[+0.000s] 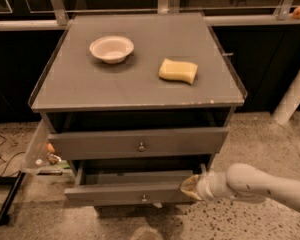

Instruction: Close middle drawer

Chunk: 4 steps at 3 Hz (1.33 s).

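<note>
Gripper [190, 188] sits low at the front right of the table [90, 84], right up against the right end of the middle drawer [120, 194] front. It's closed. The drawer is the table's bottom tier, pulled partway out. It looks like stiff, lightish wood, so I'd guess a flat push on the front beats grabbing the tiny knob [144, 198]. Bowl [111, 49] and sponge [178, 70] sit up on the table.

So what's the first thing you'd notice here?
The middle drawer of the grey cabinet sticks out open, low down, and the robot's gripper is at the right end of its front. On top sit a white bowl, back left, and a yellow sponge to its right.
</note>
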Each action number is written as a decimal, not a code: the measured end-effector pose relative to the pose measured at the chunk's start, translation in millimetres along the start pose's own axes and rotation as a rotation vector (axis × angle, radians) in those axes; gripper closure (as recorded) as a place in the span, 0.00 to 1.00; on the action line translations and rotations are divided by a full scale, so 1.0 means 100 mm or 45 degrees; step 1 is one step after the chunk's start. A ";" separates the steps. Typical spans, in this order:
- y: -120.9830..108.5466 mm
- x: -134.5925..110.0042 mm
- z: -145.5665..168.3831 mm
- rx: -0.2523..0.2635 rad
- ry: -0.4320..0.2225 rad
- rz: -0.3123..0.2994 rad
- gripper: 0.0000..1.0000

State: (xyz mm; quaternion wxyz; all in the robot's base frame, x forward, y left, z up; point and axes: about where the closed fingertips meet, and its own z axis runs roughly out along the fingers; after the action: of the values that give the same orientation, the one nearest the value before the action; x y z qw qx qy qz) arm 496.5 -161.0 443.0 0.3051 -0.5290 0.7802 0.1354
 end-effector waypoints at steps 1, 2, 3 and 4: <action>-0.03 0.14 -0.15 0.027 0.010 0.016 1.00; -0.01 0.29 -0.39 0.062 0.014 0.027 1.00; 0.43 0.33 -0.55 0.011 -0.016 0.039 1.00; 0.65 0.50 -0.45 -0.037 -0.002 0.092 1.00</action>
State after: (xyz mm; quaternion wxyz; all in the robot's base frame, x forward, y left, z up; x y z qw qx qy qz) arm 410.1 -196.2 439.3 0.2931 -0.5047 0.7965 0.1580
